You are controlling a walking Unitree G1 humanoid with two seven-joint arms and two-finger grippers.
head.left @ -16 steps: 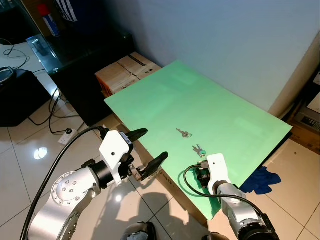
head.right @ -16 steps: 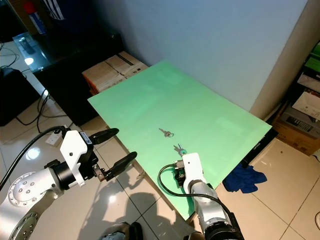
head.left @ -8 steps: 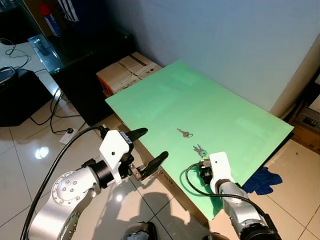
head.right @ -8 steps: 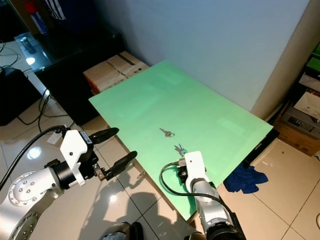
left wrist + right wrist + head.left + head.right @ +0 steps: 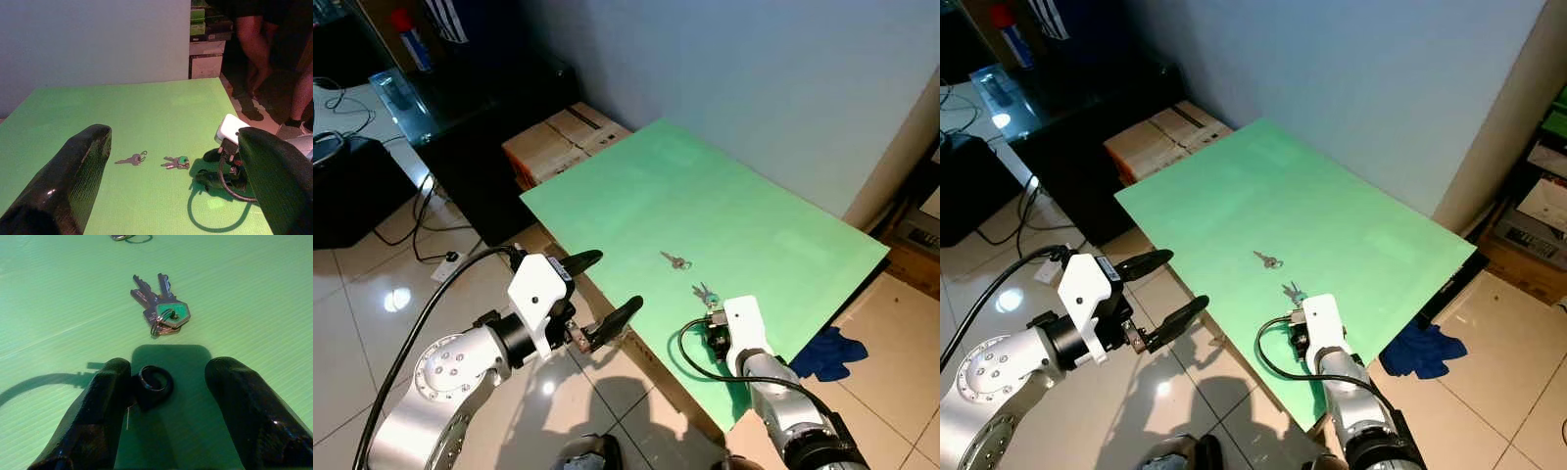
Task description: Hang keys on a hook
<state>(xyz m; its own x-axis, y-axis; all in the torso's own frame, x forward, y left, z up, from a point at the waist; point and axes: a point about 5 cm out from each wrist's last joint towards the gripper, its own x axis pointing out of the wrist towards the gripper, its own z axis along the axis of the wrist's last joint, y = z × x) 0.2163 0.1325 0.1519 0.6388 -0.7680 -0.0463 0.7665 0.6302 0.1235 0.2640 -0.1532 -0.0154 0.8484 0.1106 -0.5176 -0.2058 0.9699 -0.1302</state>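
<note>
The bunch of keys with the green tag is lying flat on the green worktop, near the front edge. The right claw is held low just in front of the bunch, not touching it. Its 2 black fingers are spread apart with a small round black thing between them. The left claw is held out past the worktop's edge, over the floor, and its fingers are spread wide and empty.

The keys are probably light, hard and thin. They are made of metal, so they can be expected to slip on the smooth worktop. Because they lie so flat, it may be hard for a finger to be pushed under them. The best place to be pinched looks like the thick end, where the green tag and the ring sit on top of the key heads. A pinch on the thin blades would likely let them slide out. The loose keys would then swing from the ring, so the ring should be left free for a hook.

2 sets of keys can be counted. The near bunch has about 3 keys and 1 green tag on 1 ring. A single grey key with its own ring lies a little farther back, apart from the bunch. 2 claws are seen. A hook cannot be found in these pictures.
</note>
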